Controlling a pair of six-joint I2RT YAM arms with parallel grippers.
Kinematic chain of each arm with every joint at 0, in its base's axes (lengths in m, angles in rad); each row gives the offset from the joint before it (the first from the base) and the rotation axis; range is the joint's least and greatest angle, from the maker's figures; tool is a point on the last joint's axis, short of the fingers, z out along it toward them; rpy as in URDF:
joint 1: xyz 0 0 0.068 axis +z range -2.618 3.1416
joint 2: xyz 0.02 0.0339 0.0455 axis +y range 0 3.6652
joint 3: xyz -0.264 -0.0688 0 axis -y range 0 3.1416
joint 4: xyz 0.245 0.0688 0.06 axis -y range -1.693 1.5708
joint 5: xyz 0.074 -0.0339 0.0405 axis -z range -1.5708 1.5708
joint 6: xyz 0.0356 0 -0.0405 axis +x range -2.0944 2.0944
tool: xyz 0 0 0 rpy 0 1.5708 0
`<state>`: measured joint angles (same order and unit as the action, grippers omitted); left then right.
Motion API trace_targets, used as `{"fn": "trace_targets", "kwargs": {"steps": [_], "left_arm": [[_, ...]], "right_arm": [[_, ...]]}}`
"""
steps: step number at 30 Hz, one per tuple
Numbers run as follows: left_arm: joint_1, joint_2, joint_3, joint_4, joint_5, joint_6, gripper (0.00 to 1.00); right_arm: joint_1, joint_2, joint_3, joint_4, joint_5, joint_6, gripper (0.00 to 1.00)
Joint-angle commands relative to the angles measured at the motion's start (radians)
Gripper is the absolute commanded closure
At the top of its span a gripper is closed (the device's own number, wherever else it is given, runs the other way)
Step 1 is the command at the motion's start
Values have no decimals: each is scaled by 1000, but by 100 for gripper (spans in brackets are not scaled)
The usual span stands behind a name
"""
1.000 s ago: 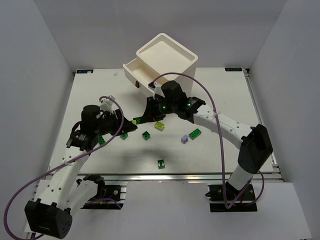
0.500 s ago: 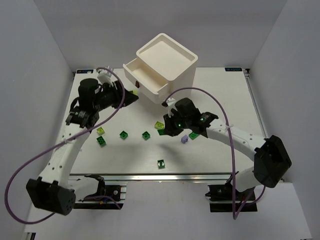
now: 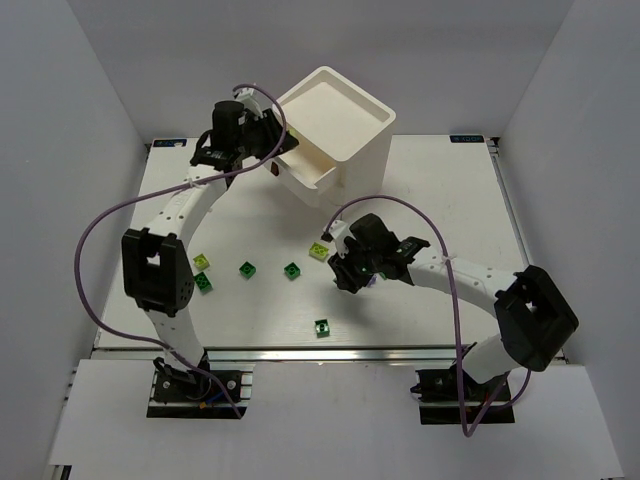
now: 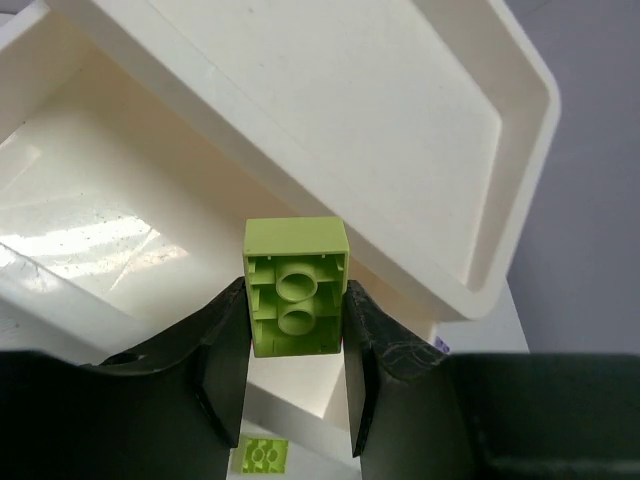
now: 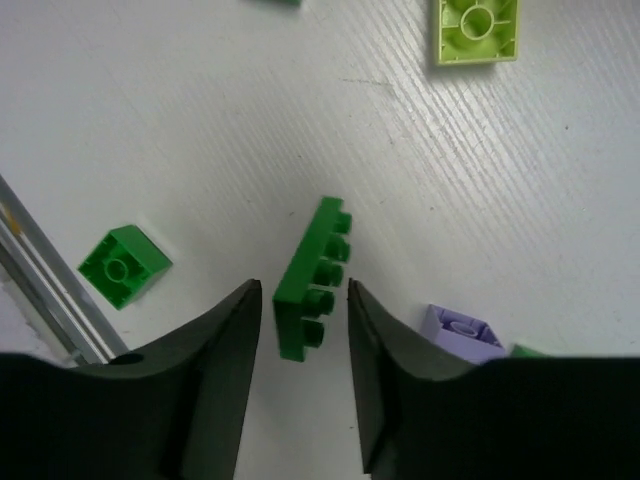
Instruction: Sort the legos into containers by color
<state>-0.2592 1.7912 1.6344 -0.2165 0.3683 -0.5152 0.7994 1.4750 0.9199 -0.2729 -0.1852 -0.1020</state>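
Left tool (image 4: 295, 292): you have it clamped on a lime brick (image 4: 297, 250), with the brick's hollow underside facing the wrist camera.
Lime brick's place: it hangs above the pulled-out drawer (image 4: 90, 210) of the white cabinet (image 3: 340, 110), just in front of the cabinet's recessed top.
Right tool (image 5: 305, 290): your fingers stand on either side of a long dark green brick (image 5: 312, 270). A thin gap shows along one finger, and the brick is not clamped.
Green brick's place: it is tipped on its side, studs toward one finger, low over the bench (image 3: 440, 190).
Near your right tool: a lavender brick (image 5: 460, 335) just beside it, a small green brick (image 5: 123, 265) near the bench's edge rail, and an upturned lime brick (image 5: 477, 30) farther off.
Loose on the bench: a lime brick and a green one (image 3: 204, 283) side by side at your left, and three green ones apart (image 3: 292, 270).
Writing: the blue tags (image 3: 466, 138) at the bench's far corners are too small to read.
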Motion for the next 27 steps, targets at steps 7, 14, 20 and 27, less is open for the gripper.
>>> {"fn": "trace_targets", "kwargs": {"steps": [7, 14, 20, 27], "left_arm": [[-34, 63, 142, -52, -71, 23, 56], [-34, 24, 157, -52, -77, 20, 44], [-34, -41, 177, -64, -92, 18, 33], [-14, -166, 87, -122, -152, 17, 39]], "right_arm": [[-5, -8, -16, 41, -2, -47, 30], [-14, -54, -18, 24, -45, -60, 29], [-40, -70, 22, -14, -144, -148, 30], [-95, -84, 53, -5, -296, -258, 33]]}}
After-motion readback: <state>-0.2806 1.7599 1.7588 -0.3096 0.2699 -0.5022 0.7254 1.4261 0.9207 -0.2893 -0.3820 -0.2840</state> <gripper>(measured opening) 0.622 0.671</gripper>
